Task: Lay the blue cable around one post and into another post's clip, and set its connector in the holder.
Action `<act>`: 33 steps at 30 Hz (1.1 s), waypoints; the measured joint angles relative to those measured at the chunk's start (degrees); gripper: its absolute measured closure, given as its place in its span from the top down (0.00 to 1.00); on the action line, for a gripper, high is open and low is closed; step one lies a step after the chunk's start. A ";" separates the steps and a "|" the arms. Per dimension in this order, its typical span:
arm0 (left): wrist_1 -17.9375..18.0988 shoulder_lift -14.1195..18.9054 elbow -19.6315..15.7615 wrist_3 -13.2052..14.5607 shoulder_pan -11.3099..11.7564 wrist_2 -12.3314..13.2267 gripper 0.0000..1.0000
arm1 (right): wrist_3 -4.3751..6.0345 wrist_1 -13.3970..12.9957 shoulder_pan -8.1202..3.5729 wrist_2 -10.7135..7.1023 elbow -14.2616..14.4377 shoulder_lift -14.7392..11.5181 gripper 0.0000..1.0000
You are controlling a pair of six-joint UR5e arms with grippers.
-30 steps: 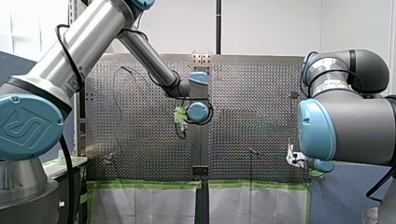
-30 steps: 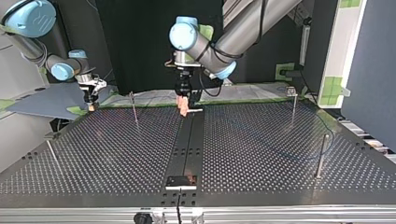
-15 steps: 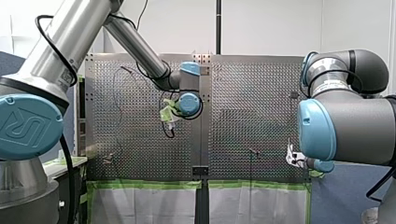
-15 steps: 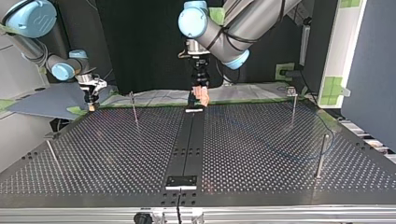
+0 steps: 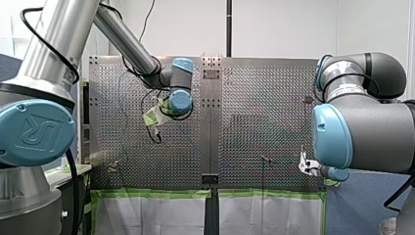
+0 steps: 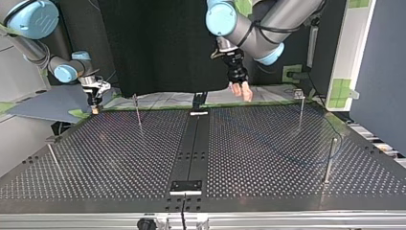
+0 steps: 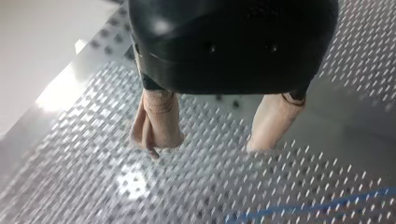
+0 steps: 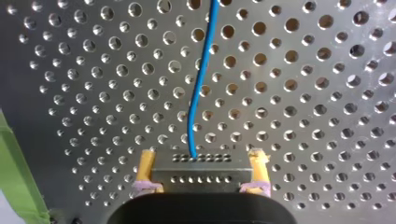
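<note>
Moved: left end effector (image 6: 241, 91) now off the far holder (image 6: 198, 113), shifted toward top view's right.
Jaws spread, empty, tilted above desk (image 6: 268, 143); right end effector (image 8: 202, 153) clamps connector (image 8: 201, 173), blue cable (image 8: 201, 84) trailing ahead.

A white wall (image 5: 284, 29) stands far off (a dark pole (image 5: 228, 29) crosses it). A grey-blue board (image 5: 362, 205) lies near right.

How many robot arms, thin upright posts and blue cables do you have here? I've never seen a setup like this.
Robot arms: 2
Thin upright posts: 4
Blue cable: 1
Total: 7
</note>
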 joint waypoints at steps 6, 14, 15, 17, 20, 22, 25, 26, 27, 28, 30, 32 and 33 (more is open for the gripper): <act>0.08 3.17 -3.15 -3.16 3.15 2.03 1.00 | 0.03 -0.02 0.01 -0.06 0.00 0.01 0.00; 2.02 6.81 -6.80 -6.80 6.80 5.59 1.00 | 0.03 -0.05 0.04 -0.14 -0.01 0.02 0.00; 2.28 7.39 -7.39 -7.39 7.38 6.17 1.00 | 0.03 -0.06 0.05 -0.14 0.00 0.02 0.00; 2.80 8.26 -8.24 -8.26 8.25 7.05 1.00 | 0.03 -0.07 0.07 -0.15 0.00 0.02 0.00; 4.02 9.70 -9.69 -9.70 9.70 8.50 1.00 | 0.03 -0.08 0.13 -0.15 0.00 0.02 0.00; 4.91 10.82 -10.82 -10.82 10.81 9.60 1.00 | 0.03 -0.09 0.17 -0.16 0.00 0.02 0.00; 6.14 12.40 -12.40 -12.40 12.39 11.18 1.00 | 0.03 -0.09 0.27 -0.20 0.00 0.02 0.00; 6.42 12.88 -12.87 -12.87 12.87 11.66 1.00 | 0.03 -0.09 0.31 -0.21 0.00 0.02 0.00; 6.69 13.54 -13.52 -13.53 13.53 12.33 1.00 | 0.03 -0.09 0.34 -0.22 0.00 0.02 0.00; 6.83 14.02 -14.02 -14.02 14.02 12.81 1.00 | 0.03 -0.09 0.37 -0.22 0.00 0.02 0.00; 7.03 15.05 -15.04 -15.05 15.05 13.85 1.00 | 0.03 -0.09 0.41 -0.23 0.00 0.02 0.00; 7.09 15.88 -15.87 -15.87 15.87 14.65 1.00 | 0.03 -0.09 0.46 -0.23 0.00 0.02 0.00; 7.12 16.41 -16.41 -16.41 16.41 15.20 1.00 | 0.03 -0.09 0.49 -0.24 0.00 0.02 0.00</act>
